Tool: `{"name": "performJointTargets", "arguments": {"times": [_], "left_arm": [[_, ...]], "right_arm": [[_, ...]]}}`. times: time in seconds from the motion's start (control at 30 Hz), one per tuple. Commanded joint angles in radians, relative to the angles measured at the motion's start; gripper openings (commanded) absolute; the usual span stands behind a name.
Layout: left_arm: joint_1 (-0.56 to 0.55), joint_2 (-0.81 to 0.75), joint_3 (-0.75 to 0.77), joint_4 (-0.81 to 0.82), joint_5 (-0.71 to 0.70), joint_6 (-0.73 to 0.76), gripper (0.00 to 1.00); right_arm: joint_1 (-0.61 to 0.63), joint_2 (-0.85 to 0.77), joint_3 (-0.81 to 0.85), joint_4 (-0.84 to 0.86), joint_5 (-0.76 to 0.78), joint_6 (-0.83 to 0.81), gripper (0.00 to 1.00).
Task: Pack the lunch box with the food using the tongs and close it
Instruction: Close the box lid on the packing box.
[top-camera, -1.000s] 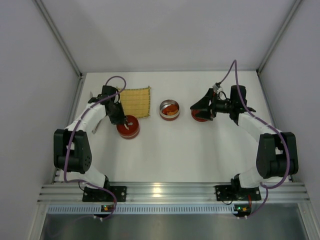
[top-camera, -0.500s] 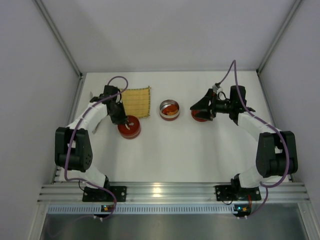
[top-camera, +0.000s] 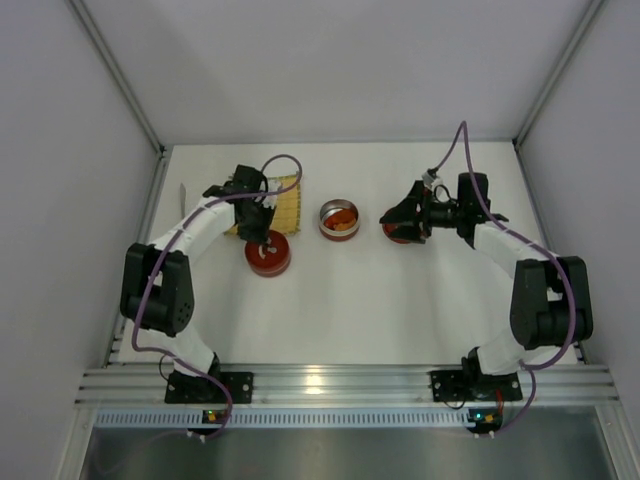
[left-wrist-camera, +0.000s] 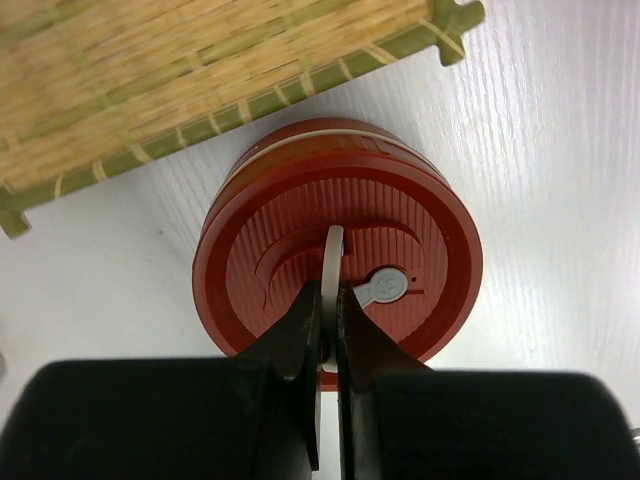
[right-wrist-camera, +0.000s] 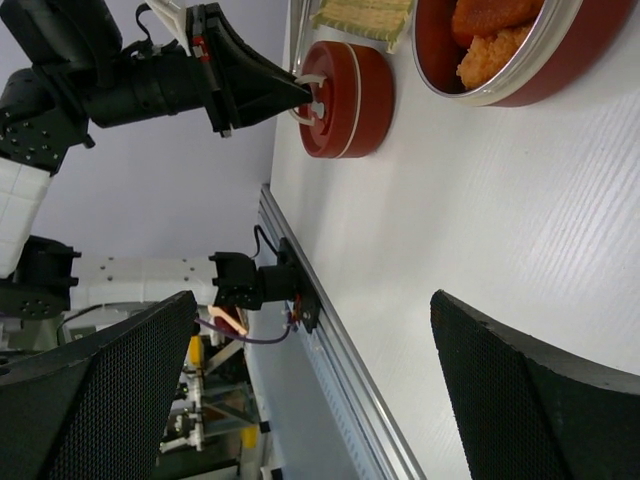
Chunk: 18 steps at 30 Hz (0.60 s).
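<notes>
The lunch box stands in parts on the white table. A red lidded tier (top-camera: 268, 254) (left-wrist-camera: 338, 250) (right-wrist-camera: 343, 100) sits by the yellow mat, and my left gripper (top-camera: 264, 232) (left-wrist-camera: 328, 330) is shut on the lid's thin white handle (left-wrist-camera: 333, 262). An open steel-lined red tier (top-camera: 339, 218) (right-wrist-camera: 520, 80) holds orange food (top-camera: 342, 221) (right-wrist-camera: 490, 40). My right gripper (top-camera: 402, 220) (right-wrist-camera: 312, 300) hangs open over a third red piece (top-camera: 399, 234), with nothing between its fingers. A thin pale strip (top-camera: 184, 193) near the left wall may be the tongs.
The yellow woven mat (top-camera: 277, 196) (left-wrist-camera: 150, 90) lies at the back left, partly under my left wrist. Grey walls close in the table on three sides. An aluminium rail (top-camera: 330, 380) (right-wrist-camera: 330, 330) runs along the near edge by the arm bases.
My left gripper has slid the red lidded tier a little to the right, and its wrist now reaches over the mat. The right arm has hardly moved.
</notes>
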Motion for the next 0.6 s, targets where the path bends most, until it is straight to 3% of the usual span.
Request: {"name": "performJointTargets", "arguments": {"times": [0.0,0.17,0.3,0.57], "left_arm": [[-0.025,0.113,-0.066,-0.148,0.053,0.241,0.0],[-0.1,0.12,-0.149,-0.163,0.042,0.378,0.0],[-0.224,0.087,-0.235,-0.166,0.018,0.499,0.0],[-0.334,0.058,-0.306,-0.249,0.021,0.603,0.0]], "right_arm": [[-0.008,0.006,0.062,-0.071,-0.023,-0.084,0.99],[-0.008,0.011,0.08,-0.115,-0.027,-0.13,0.99],[-0.008,0.019,0.092,-0.151,-0.03,-0.162,0.99],[-0.008,0.019,0.106,-0.214,-0.032,-0.216,0.99]]}}
